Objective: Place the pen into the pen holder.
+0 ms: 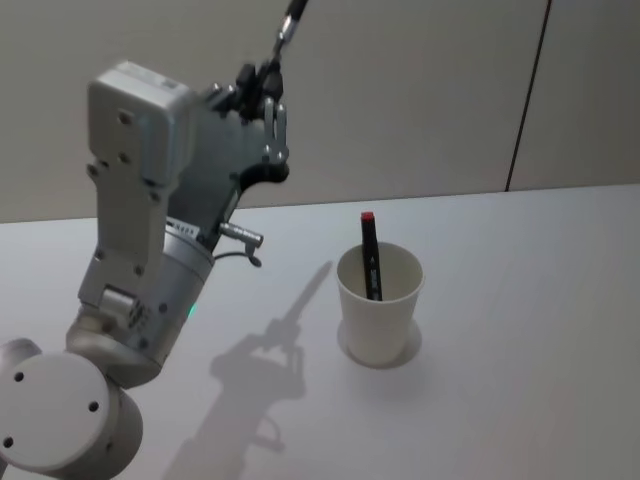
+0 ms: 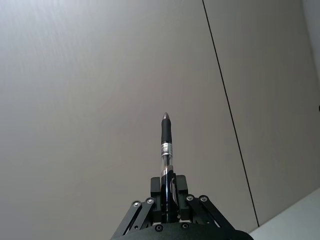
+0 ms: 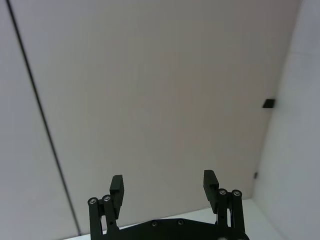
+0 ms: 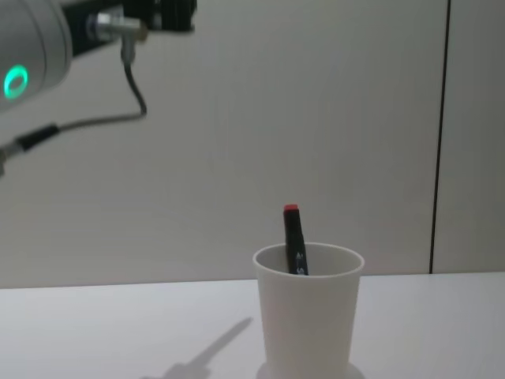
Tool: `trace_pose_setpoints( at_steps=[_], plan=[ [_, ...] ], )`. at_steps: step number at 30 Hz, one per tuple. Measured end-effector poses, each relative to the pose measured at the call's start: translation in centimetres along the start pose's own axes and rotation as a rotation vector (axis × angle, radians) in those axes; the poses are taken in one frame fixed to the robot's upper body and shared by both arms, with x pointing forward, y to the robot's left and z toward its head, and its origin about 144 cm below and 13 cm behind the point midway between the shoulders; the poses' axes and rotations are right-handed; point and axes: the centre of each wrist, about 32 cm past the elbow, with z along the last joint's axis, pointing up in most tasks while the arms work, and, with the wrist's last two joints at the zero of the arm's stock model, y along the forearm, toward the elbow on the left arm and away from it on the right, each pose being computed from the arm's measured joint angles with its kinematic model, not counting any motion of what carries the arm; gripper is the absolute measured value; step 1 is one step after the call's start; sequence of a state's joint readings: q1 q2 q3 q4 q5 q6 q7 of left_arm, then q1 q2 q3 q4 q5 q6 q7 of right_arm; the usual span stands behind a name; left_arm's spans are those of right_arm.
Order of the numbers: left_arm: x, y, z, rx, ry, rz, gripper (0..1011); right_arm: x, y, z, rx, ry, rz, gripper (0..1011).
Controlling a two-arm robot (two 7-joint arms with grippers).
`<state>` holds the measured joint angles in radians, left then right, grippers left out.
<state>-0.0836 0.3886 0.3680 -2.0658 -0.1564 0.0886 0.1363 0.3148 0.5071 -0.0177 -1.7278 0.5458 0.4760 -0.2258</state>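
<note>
Pen (image 1: 290, 25), dark and pointing upward, is clamped in the left pincer (image 1: 271, 95), raised high at eleven o'clock from the pen holder (image 1: 378, 320). That white cup stands on the surface (image 1: 520, 300), a red-capped marker (image 1: 370, 255) leaning inside. The right pincer (image 3: 163, 186) gapes wide, holding nothing.
</note>
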Motion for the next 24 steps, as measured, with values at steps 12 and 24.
trace_pose_setpoints(
  at_steps=[12, 24],
  plan=[
    [-0.1, -0.2, 1.8, -0.082, -0.005, 0.015, 179, -1.4, -0.3, 1.5, 0.005, 0.096, 0.145, 1001],
    [-0.2, -0.3, 2.5, -0.115, -0.006, 0.021, 179, -3.2, -0.7, 3.2, 0.011, 0.216, 0.328, 1001]
  ],
)
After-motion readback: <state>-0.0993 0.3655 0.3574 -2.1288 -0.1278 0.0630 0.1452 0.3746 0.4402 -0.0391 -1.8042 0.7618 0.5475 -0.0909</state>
